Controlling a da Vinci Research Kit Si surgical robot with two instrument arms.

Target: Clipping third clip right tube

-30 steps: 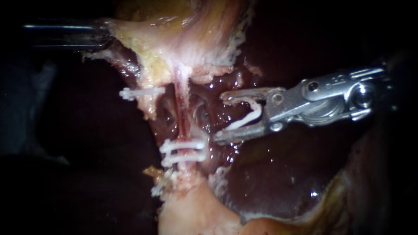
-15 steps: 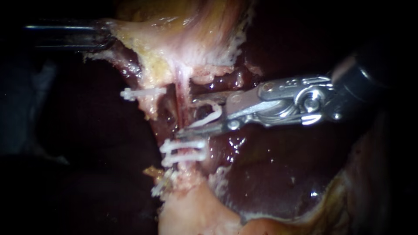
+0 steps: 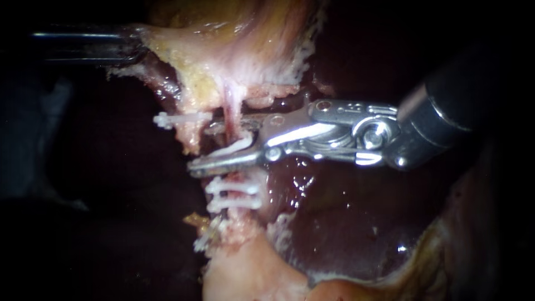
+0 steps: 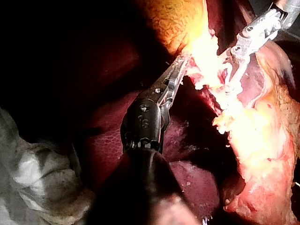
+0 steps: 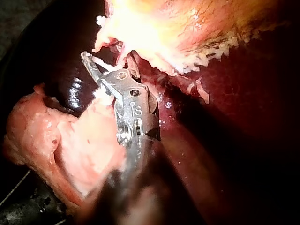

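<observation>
The right tube [image 3: 230, 108] runs down from the pale gallbladder tissue [image 3: 223, 50] and carries two white clips [image 3: 234, 195] low down. Just above them my right instrument [image 3: 203, 147] has its jaws astride this tube, one on each side, with a white clip [image 3: 234, 147] held between them. The right wrist view shows the same jaws [image 5: 105, 61] at the tube. My left instrument [image 3: 134, 44] comes in at the upper left, shut on the edge of the gallbladder tissue [image 4: 187, 58] and holding it taut.
One more white clip [image 3: 178, 119] sits on the left tube. Dark red liver [image 3: 345, 223] lies under and to the right of the tubes. Pale fatty tissue [image 3: 245, 273] fills the lower middle. A gauze-like cloth [image 4: 33, 173] lies beside my left shaft.
My right instrument has moved left, from clear of the tube to having its jaws around it above the two clips. Its jaws now stand closer together. The left instrument has not moved.
</observation>
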